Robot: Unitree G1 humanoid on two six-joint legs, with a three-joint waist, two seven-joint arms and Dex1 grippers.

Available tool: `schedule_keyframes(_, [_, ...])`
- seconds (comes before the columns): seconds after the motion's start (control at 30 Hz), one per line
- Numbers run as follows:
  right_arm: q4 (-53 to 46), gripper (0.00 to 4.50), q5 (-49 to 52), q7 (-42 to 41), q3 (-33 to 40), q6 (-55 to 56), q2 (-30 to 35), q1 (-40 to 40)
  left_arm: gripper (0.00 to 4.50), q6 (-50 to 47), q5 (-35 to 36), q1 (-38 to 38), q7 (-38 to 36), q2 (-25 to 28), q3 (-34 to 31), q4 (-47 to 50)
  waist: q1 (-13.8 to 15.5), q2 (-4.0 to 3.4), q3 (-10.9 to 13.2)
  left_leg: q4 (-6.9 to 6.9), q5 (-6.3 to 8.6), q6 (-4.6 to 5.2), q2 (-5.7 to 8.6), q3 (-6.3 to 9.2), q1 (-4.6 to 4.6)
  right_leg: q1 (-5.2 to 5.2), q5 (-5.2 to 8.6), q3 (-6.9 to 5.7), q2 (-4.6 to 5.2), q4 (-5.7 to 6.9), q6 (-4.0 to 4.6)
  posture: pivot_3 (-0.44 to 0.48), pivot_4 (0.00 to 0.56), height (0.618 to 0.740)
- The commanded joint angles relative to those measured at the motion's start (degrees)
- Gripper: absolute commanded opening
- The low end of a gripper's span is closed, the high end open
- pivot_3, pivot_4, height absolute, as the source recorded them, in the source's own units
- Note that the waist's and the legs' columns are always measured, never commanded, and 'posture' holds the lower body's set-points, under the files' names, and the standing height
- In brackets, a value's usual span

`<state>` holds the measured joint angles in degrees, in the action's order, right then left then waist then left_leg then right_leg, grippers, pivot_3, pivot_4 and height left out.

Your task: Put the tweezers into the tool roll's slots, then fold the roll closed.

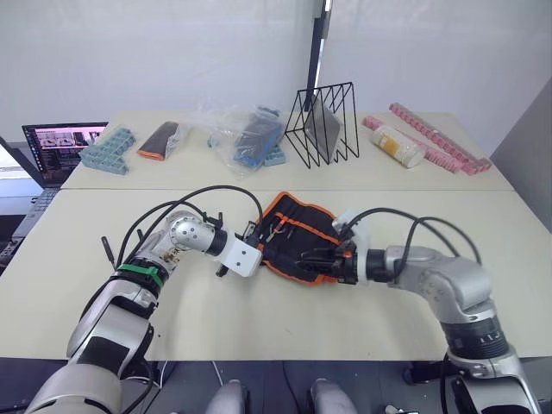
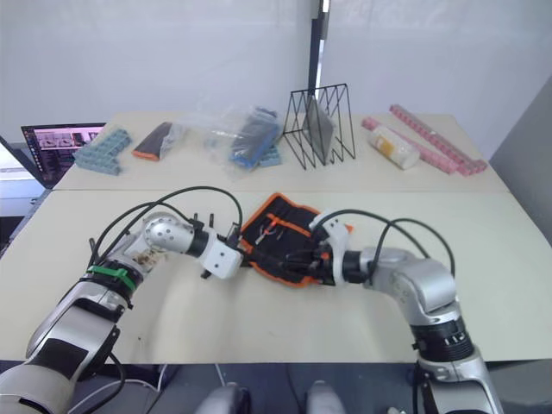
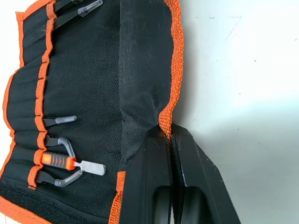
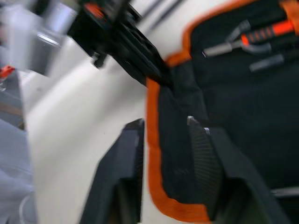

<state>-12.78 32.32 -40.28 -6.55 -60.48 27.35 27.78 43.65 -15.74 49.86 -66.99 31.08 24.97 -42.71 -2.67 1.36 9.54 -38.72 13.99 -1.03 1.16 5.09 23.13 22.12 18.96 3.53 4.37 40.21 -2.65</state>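
1. I have the tool roll point(image 1: 297, 237) lying open on the near table point(image 1: 259, 319), between my two arms, with its long axis running on a slant from the left gripper towards the far right.
2. My left gripper point(image 3: 172, 137) is pinched shut on the roll's orange-edged flap at its near-left corner; the wrist view shows both fingers meeting on the hem.
3. My right gripper point(image 4: 166, 128) is parted, straddling the orange border on the opposite near edge, one finger on the table side and one over the fabric (not yet closed on it, as far as I can judge).
4. The tweezers point(image 3: 58, 120) sit tucked in the slots point(image 3: 39, 107), grey tips poking out, with an orange-handled tool point(image 3: 70, 163) among them; so I judge the folding is the step in hand.
5. The fold would turn on carrying the left-held flap across the roll's short width, over the pockets.
6. Hard to make out: the right wrist view is smeared, I cannot count all five tweezers, and the strap is hidden.
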Motion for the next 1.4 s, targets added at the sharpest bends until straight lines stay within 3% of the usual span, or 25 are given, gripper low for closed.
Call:
schedule_keyframes(0.03, [0.2,0.14,-4.6,2.1,-3.6,5.1,-0.5,-1.5,0.00,-0.9,-2.1,-1.3,-0.5,1.0,1.9,-1.1,0.0,0.00,0.0,0.00,0.00,0.00,0.00,0.00,0.00,0.00,0.00,0.00,-0.01,0.01,0.00,0.000,0.150,0.739])
schedule_keyframes(0.17, [2.0,0.02,-8.6,3.4,-7.0,7.6,-0.6,-3.9,0.00,-1.0,-2.1,-2.1,0.1,1.3,1.9,-0.9,0.0,-0.01,0.0,-0.02,0.00,0.00,0.01,0.00,0.01,-0.01,0.00,0.00,0.01,0.00,0.00,0.000,0.150,0.739])
schedule_keyframes(0.23, [3.2,0.02,-10.3,3.8,-8.6,8.4,-0.7,-4.8,0.00,-6.7,3.2,-3.5,-3.3,0.7,-0.3,0.8,-0.1,-0.02,0.0,0.00,0.00,0.00,-0.01,0.00,-0.07,-0.06,0.00,0.01,-0.02,0.01,0.00,0.000,0.150,0.739])
schedule_keyframes(0.27, [3.8,0.00,-10.9,4.0,-9.1,8.7,-0.7,-5.1,0.61,-9.8,5.7,-4.3,-6.1,1.0,-0.8,2.3,-0.2,-0.03,0.0,0.00,0.00,0.00,-0.03,0.00,-0.13,-0.10,0.00,0.02,-0.03,0.01,0.00,0.000,0.150,0.739])
schedule_keyframes(0.4, [4.9,0.00,-12.2,4.3,-10.2,9.8,-1.3,-5.5,1.85,-22.2,14.4,-6.6,-11.8,4.2,-6.0,8.6,-0.8,-0.02,-0.1,0.04,0.00,0.00,-0.08,0.01,-0.26,-0.21,0.00,0.02,-0.09,0.01,0.00,0.000,0.150,0.739])
schedule_keyframes(0.5, [5.2,0.00,-12.7,4.3,-10.7,9.9,-1.8,-5.5,2.86,-40.4,23.1,-8.6,-15.1,7.2,-11.1,16.6,-1.4,-0.02,0.0,0.09,0.00,0.00,-0.13,0.07,-0.25,-0.17,0.00,0.02,-0.15,0.02,0.00,0.000,0.150,0.739])
schedule_keyframes(0.57, [5.4,0.00,-13.4,4.2,-11.4,10.3,-1.7,-5.8,3.51,-63.1,38.0,-9.4,-11.0,6.0,-18.0,28.4,-1.4,-0.02,0.0,0.11,0.00,0.00,-0.13,0.15,-0.24,-0.14,0.00,0.00,-0.17,0.03,0.00,0.000,0.150,0.739])
schedule_keyframes(0.63, [5.4,0.00,-13.5,4.0,-11.6,10.4,-1.9,-6.0,3.51,-77.6,47.8,-10.0,-3.9,3.0,-23.3,37.6,-1.0,0.04,0.0,0.02,0.00,0.00,-0.12,0.33,-0.15,-0.19,0.00,-0.10,-0.13,0.02,0.00,0.000,0.150,0.739])
schedule_keyframes(0.7, [5.3,0.00,-13.6,4.1,-11.4,10.1,-2.4,-5.8,3.51,-83.6,50.3,-11.2,3.9,-0.6,-25.8,42.0,-0.8,0.06,-0.1,-0.03,0.00,0.00,-0.12,0.49,-0.30,-0.54,0.00,-0.20,-0.03,-0.09,-0.01,0.000,0.150,0.739])
schedule_keyframes(0.77, [5.1,0.00,-13.8,4.2,-11.3,10.0,-2.7,-5.7,2.96,-84.9,47.6,-13.5,13.3,-4.8,-26.0,44.7,-0.6,0.06,-0.1,0.13,0.02,0.00,-0.08,0.48,-0.86,-1.11,0.00,-0.19,-0.02,-0.30,-0.01,0.000,0.150,0.739])
schedule_keyframes(0.87, [4.9,0.00,-14.5,4.7,-11.1,10.5,-2.7,-5.8,2.03,-84.9,44.3,-17.4,21.1,-8.9,-24.3,47.7,-0.8,0.04,-0.1,0.66,0.02,0.00,-0.05,0.44,-1.59,-1.71,0.01,-0.12,-0.06,-0.71,-0.02,0.000,0.150,0.739])
schedule_keyframes(1.07, [4.2,0.00,-14.7,5.0,-9.6,10.6,-2.5,-6.2,0.04,-81.9,37.0,-23.8,32.2,-15.0,-19.8,47.3,-0.6,0.05,-0.1,0.87,0.02,-0.01,-0.07,0.46,-1.60,-1.70,0.00,-0.11,-0.07,-0.89,0.00,0.000,0.150,0.739])
schedule_keyframes(1.3, [1.1,0.00,-13.2,4.5,-7.5,11.3,-3.1,-6.5,0.01,-77.0,30.0,-27.6,36.0,-15.9,-15.6,43.5,0.2,0.05,-0.1,0.87,0.00,-0.05,-0.05,0.45,-1.57,-1.75,0.00,-0.09,-0.04,-1.07,0.00,0.000,0.150,0.739])
schedule_keyframes(1.4, [-1.9,0.00,-12.6,2.1,-8.1,15.0,-3.3,-6.6,0.01,-74.7,28.9,-27.8,37.5,-16.3,-17.0,39.2,0.3,0.05,-0.1,0.87,0.00,-0.05,-0.04,0.45,-1.48,-1.72,0.00,-0.09,-0.05,-1.13,0.00,0.000,0.150,0.739])
